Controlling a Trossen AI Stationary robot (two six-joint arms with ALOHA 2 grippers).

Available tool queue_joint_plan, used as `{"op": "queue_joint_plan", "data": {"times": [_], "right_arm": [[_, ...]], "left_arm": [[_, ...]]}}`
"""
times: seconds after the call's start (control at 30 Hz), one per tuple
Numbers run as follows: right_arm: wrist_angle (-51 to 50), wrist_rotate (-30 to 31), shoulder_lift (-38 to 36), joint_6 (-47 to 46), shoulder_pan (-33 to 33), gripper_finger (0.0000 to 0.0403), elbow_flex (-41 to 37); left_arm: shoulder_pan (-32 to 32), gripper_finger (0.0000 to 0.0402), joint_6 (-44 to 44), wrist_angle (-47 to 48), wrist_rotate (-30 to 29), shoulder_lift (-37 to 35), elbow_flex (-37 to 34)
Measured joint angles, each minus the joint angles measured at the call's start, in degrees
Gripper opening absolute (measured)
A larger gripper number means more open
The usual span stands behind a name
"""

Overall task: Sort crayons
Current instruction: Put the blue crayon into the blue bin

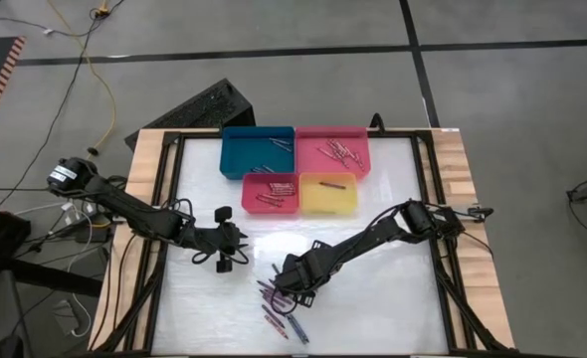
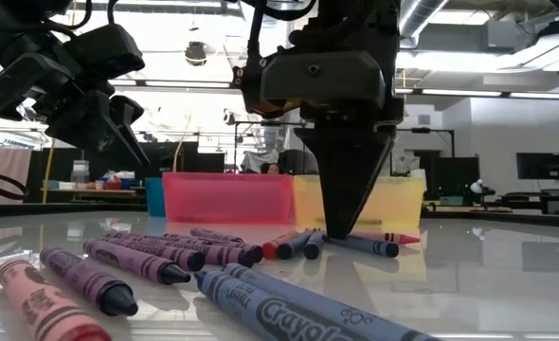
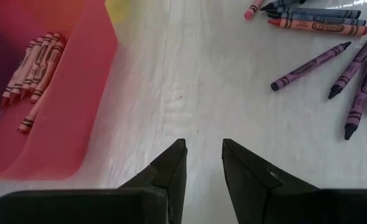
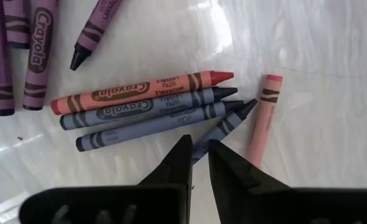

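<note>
Right fingers [image 4: 199, 163] astride blue crayon [image 4: 224, 126], tips at table.

You have four rectangular plastic trays [image 1: 258, 151] clustered at the table's [image 1: 393, 298] far edge, two behind two, crayons inside. Loose wax crayons [image 1: 282, 306] lie near the front edge, under your right gripper [image 1: 292, 281]; left gripper [image 1: 236, 242] beside, apart.

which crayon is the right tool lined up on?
The short blue crayon lying at an angle beside the pink one; the right tool has its tips astride it, unlike the three parallel crayons.
</note>
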State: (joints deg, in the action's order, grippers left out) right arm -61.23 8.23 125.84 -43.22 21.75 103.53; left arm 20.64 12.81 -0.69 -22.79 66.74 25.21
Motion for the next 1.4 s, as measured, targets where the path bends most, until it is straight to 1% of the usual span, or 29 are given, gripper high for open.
{"op": "queue_joint_plan", "data": {"times": [0.2, 0.43, 0.53, 0.67, 0.93, 1.17, 1.4], "right_arm": [[-0.3, 0.9, 0.0, -1.3, 0.1, 0.0065, 0.0], [-3.2, -1.6, 0.1, -11.0, 0.7, 0.0065, 0.0], [-3.1, -2.1, 0.1, -12.6, 1.0, 0.0065, 0.0], [-3.1, -1.8, 0.1, -12.0, 1.1, 0.0065, 0.0], [-2.2, 1.4, 0.1, -9.3, 1.1, 0.0065, -0.3], [5.7, 0.4, -0.4, -9.2, 1.1, 0.0065, -5.2], [5.4, -0.3, -0.7, -9.2, 1.1, 0.0063, -5.3]], "left_arm": [[0.0, 0.0094, 0.1, 0.0, 0.0, 0.0, 0.0], [0.0, 0.0094, 0.3, 0.0, 0.0, 0.0, 0.0], [0.0, 0.0094, 0.3, 0.0, 0.0, 0.0, 0.0], [0.0, 0.0094, 0.3, 0.0, 0.0, 0.0, 0.0], [0.0, 0.0094, 0.4, 0.0, 0.0, 0.0, 0.0], [0.0, 0.0094, 0.5, -0.1, 1.0, 0.0, 0.0], [0.0, 0.0094, 0.5, -0.1, 1.3, 0.0, 0.0]]}}
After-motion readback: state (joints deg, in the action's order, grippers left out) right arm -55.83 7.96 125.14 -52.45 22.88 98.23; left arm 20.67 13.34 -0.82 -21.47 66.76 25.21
